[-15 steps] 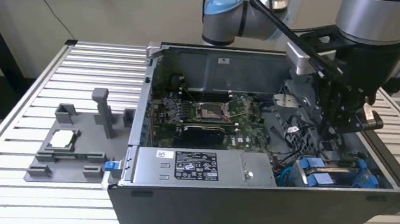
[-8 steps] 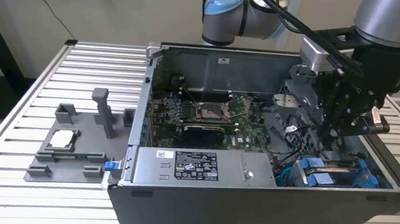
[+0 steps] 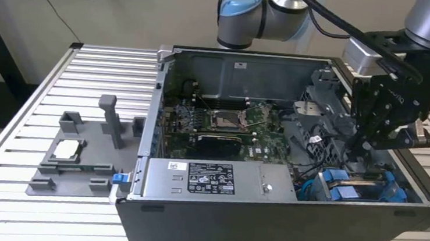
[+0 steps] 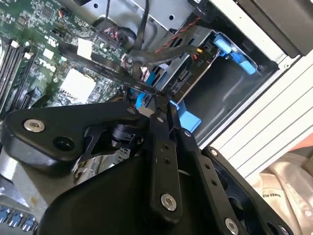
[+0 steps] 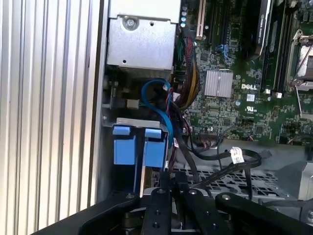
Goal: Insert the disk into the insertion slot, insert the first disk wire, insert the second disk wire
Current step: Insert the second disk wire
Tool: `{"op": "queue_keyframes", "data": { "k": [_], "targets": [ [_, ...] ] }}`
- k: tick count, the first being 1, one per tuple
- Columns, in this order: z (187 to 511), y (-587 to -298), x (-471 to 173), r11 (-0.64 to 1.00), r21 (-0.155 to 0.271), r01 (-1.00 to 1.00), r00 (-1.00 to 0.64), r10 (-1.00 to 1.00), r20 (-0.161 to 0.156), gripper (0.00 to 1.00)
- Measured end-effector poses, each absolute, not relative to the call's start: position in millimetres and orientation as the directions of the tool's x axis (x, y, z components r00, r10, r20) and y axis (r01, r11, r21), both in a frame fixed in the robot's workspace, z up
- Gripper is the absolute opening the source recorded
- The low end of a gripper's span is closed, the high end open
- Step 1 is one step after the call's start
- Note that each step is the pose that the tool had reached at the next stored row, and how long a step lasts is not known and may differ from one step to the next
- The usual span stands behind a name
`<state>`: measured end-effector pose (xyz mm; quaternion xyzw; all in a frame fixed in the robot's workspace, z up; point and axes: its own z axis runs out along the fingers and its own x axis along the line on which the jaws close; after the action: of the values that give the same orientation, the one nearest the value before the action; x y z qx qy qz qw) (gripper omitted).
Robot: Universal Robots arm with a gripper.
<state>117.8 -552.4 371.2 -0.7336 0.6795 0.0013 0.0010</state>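
One gripper point(image 3: 362, 146) is being held inside the open computer case point(image 3: 268, 230).
A black wire point(image 4: 110, 73) is being pinched by its closed fingers beside the insertion slot point(image 3: 361, 189).

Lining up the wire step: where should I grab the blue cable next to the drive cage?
Probably the blue cable's raised loop, approached from above: in the first wrist view that arch stands free between the drive cage and the red-yellow wire bundle; its ends are hidden.
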Motion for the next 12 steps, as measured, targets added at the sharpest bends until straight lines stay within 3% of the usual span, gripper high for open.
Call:
{"op": "queue_keyframes", "data": {
  "k": [12],
  "targets": [
    [361.8,-564.1,128.8,-0.071,0.008,-0.997,0.070,-0.997,-0.022,0.16]
  ]
}}
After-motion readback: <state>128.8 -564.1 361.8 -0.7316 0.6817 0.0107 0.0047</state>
